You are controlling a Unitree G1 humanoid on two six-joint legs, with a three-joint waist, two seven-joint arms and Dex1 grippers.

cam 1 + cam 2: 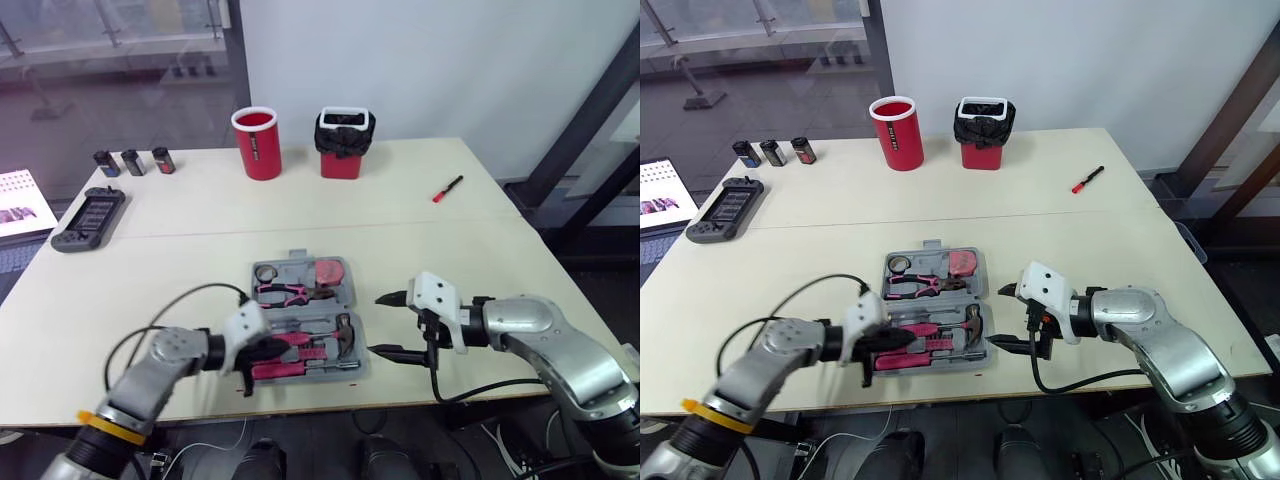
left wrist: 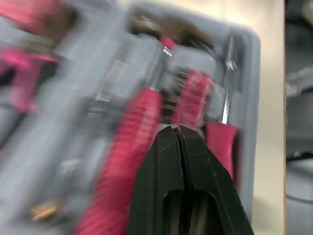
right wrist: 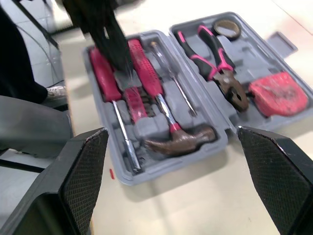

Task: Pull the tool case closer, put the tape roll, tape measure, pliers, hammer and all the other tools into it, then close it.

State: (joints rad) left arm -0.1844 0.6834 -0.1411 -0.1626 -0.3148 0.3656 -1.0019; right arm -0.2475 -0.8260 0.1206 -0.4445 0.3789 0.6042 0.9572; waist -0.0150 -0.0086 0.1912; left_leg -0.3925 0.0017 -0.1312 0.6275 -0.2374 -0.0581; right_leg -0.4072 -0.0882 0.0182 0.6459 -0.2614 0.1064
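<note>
The grey tool case point(image 1: 361, 372) lies open near the table's front edge. Its far half holds the tape roll point(image 1: 267, 272), the red tape measure point(image 1: 328, 272) and the pink-handled pliers point(image 1: 285, 292). In the near half lie the hammer point(image 3: 178, 139) and red-handled screwdrivers point(image 3: 102, 73). My left gripper point(image 2: 177, 128) is shut with nothing between its fingers, its tip down among the red handles in the near half's left part. My right gripper point(image 1: 388, 324) is open just to the right of the case, above the table, touching nothing.
At the back stand a red cup point(image 1: 257, 143) and a red bin with a black liner point(image 1: 343, 143). A red marker point(image 1: 447, 188) lies back right. A black handheld device point(image 1: 90, 218) and three small dark items point(image 1: 133, 161) sit back left.
</note>
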